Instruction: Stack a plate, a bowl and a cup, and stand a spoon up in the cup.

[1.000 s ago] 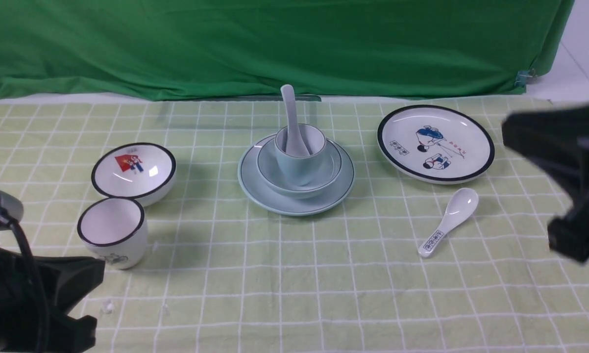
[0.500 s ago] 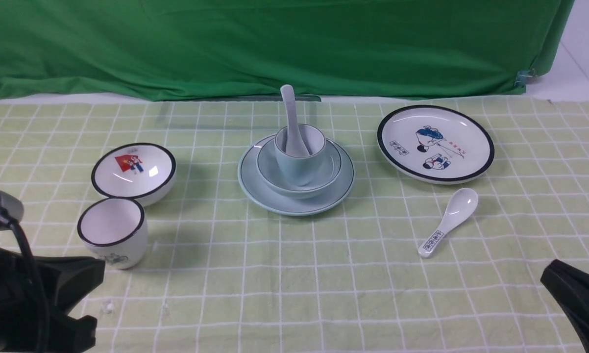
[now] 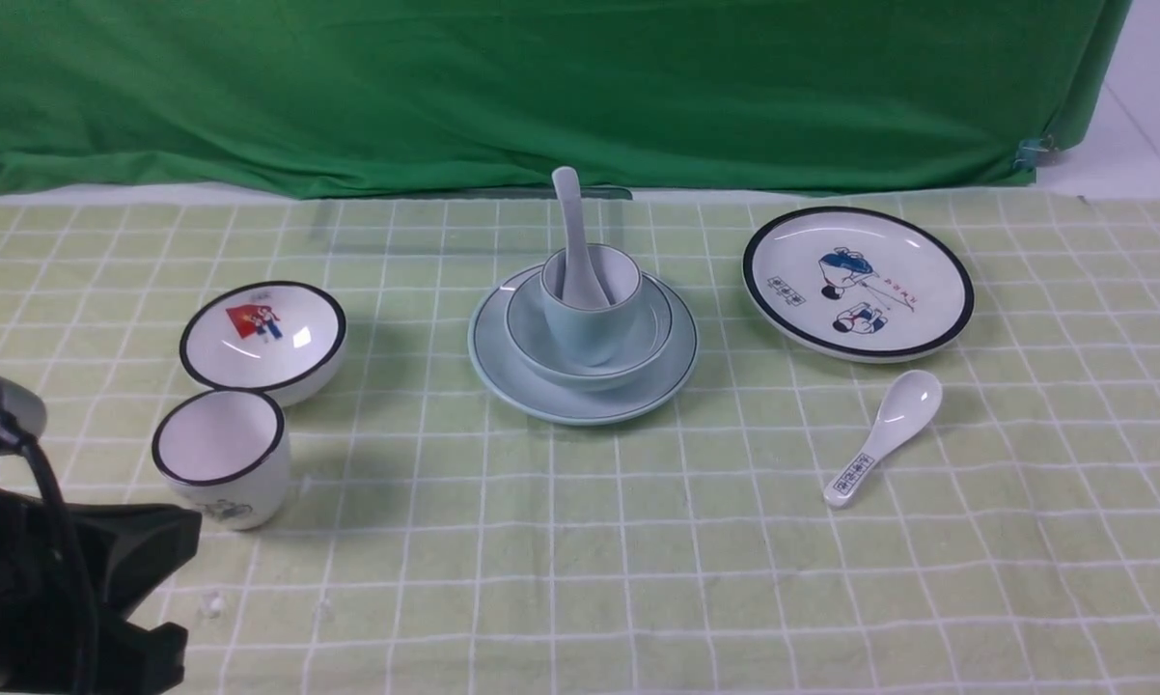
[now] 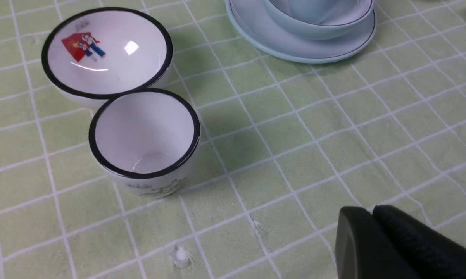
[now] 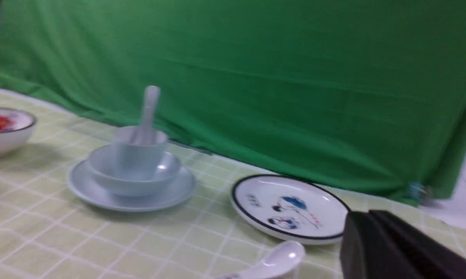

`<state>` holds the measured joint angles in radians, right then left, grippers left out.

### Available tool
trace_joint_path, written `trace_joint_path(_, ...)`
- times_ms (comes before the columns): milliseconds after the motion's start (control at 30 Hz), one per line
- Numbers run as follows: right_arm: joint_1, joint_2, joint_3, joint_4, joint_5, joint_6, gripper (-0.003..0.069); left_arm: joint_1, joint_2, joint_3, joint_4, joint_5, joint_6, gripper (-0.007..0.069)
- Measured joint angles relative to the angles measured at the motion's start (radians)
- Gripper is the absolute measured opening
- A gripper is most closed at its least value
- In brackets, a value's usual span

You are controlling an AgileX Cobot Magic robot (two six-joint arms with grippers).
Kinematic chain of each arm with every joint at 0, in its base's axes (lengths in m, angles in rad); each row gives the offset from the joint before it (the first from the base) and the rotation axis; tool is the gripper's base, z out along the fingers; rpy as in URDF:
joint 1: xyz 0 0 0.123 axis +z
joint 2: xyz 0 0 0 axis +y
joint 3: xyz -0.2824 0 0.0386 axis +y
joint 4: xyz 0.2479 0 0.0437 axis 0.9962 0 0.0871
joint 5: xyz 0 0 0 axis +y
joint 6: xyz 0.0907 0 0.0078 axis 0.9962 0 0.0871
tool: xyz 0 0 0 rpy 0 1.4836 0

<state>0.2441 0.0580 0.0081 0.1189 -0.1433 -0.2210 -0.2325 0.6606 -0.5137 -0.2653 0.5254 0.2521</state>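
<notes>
The pale blue-green plate (image 3: 580, 405) lies at the middle of the table. The bowl (image 3: 530, 338) sits on it and the cup (image 3: 580, 333) stands in the bowl. The plain spoon (image 3: 570, 217) stands in the cup, handle up. The stack also shows in the right wrist view: plate (image 5: 97, 195), bowl (image 5: 171, 166), cup (image 5: 138, 157), spoon (image 5: 149, 102). My left gripper (image 4: 372, 211) is shut and empty at the near left (image 3: 184, 541). My right gripper (image 5: 366, 215) is shut and empty, out of the front view, low at the near right.
A white black-rimmed bowl (image 3: 263, 333) and a white black-rimmed cup (image 3: 221, 458) stand at the left, near my left gripper. A white picture plate (image 3: 858, 282) and a printed spoon (image 3: 884, 434) lie at the right. A green curtain (image 3: 541, 87) hangs behind.
My right arm has dropped from the right side and gone out of the front view. The stack and my left arm have hardly moved.
</notes>
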Motion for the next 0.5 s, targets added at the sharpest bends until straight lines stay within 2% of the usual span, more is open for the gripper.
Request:
trace_joint_path(67,-0.104,-0.047,0.0,-0.013,0.077,0.043,0.0011,0.0,0.0,0.0,0.007,0.0,0.0,-0.0008)
trace_joint_path(167,-0.199,-0.056,0.0,-0.021,0.16,0.058,0.0011,0.0,-0.001,0.0,0.01,0.001,0.0,-0.0008)
trace_joint_path(300,-0.241,-0.057,0.0,-0.023,0.261,0.067,0.0011,0.0,-0.001,0.0,0.01,0.001,0.003,-0.0008)
trace_joint_path(500,-0.241,-0.058,0.0,-0.024,0.357,0.067,0.0013,0.0,-0.001,0.0,0.01,0.001,0.003,-0.0008)
